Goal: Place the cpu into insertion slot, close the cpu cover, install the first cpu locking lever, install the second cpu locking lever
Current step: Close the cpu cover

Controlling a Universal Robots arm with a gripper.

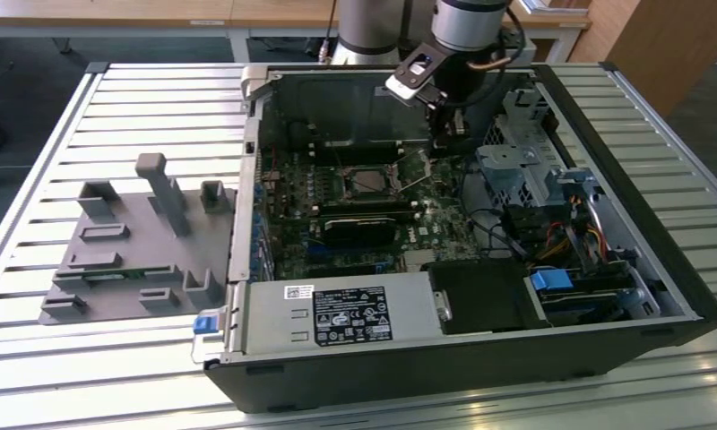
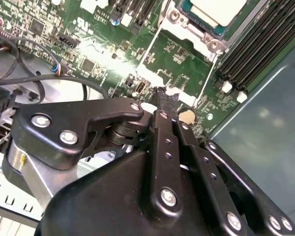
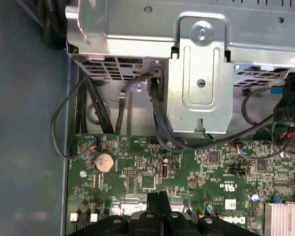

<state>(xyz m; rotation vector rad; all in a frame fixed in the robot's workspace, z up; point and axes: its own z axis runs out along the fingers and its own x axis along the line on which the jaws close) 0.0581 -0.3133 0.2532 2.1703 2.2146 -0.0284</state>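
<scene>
now, gripper (image 1: pixel 446 148): fingers (image 3: pixel 159 199) are seen pressed together above the green board (image 3: pixel 137 179), nothing held.
cpu (image 1: pixel 368 184): seated in the insertion slot (image 1: pixel 341 184), eight o'clock of gripper, exterior view.

The arm (image 1: pixel 466 22) hangs at the upper centre of the exterior view and angles downward, wrist tilted; its gripper (image 1: pixel 450 141) points down, black fingers (image 3: pixel 153 201) pressed together (seam between them barely visible).

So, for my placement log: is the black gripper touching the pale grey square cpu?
Apart. The second wrist view shows green circuit board between the black gripper and the pale grey square cpu.
</scene>
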